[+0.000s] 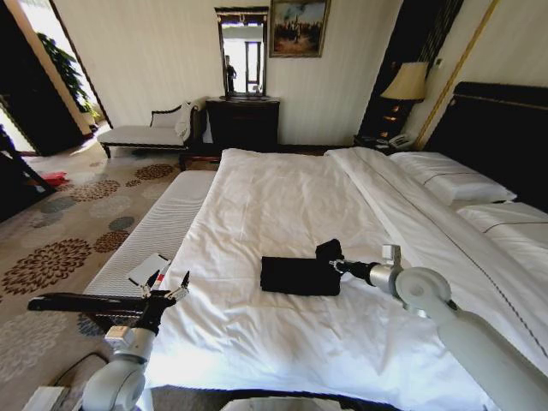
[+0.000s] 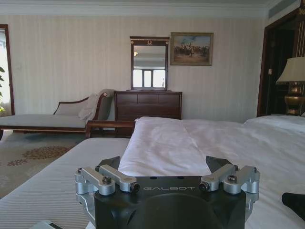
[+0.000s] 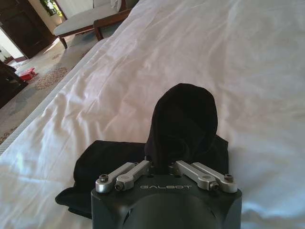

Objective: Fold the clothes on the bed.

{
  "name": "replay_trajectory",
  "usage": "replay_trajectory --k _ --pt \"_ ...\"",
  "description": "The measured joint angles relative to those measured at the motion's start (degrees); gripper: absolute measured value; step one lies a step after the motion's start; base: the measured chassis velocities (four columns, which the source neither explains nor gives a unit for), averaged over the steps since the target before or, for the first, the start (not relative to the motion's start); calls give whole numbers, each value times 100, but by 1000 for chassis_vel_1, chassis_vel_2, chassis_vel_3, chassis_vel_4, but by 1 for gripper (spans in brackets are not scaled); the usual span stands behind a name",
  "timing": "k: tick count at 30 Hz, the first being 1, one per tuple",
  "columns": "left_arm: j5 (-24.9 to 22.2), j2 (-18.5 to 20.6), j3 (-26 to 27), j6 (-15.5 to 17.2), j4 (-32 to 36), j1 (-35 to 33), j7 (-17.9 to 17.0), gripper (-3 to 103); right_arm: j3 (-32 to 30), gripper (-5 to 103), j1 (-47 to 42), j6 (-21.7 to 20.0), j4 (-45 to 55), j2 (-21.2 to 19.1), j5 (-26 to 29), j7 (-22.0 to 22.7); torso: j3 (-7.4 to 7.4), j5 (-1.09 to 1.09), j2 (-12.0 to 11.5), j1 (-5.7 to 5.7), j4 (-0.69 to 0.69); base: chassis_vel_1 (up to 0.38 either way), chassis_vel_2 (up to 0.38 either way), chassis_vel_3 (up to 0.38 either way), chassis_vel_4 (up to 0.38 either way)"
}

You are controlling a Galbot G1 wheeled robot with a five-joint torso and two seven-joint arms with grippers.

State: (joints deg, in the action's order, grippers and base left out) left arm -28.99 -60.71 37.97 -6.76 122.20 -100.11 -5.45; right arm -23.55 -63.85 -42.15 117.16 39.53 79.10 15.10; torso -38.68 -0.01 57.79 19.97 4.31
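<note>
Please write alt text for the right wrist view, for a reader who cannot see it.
The right gripper is shut on a raised fold of the black T-shirt, lifting it above the rest of the shirt, which lies on the white bed.

Three cameras, one bed (image 1: 282, 205).
The head view looks down from above the bed's side toward the far wall. The left wrist sits low at the bed's edge, facing the dresser (image 2: 147, 105). The right wrist hangs close over the shirt (image 3: 183, 124); all share the white sheet.
</note>
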Motion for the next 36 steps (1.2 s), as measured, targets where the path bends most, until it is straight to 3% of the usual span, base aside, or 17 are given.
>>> replay_trajectory --k 18,36 --pt "0 0 0 0 0 0 1 100 1337 4 810 37 -377 138 -244 7 0 0 0 0 0 0 0 0 0" --pt "0 0 0 0 0 0 1 100 1603 4 1015 128 -555 392 -151 200 0 0 0 0 0 0 0 0 0"
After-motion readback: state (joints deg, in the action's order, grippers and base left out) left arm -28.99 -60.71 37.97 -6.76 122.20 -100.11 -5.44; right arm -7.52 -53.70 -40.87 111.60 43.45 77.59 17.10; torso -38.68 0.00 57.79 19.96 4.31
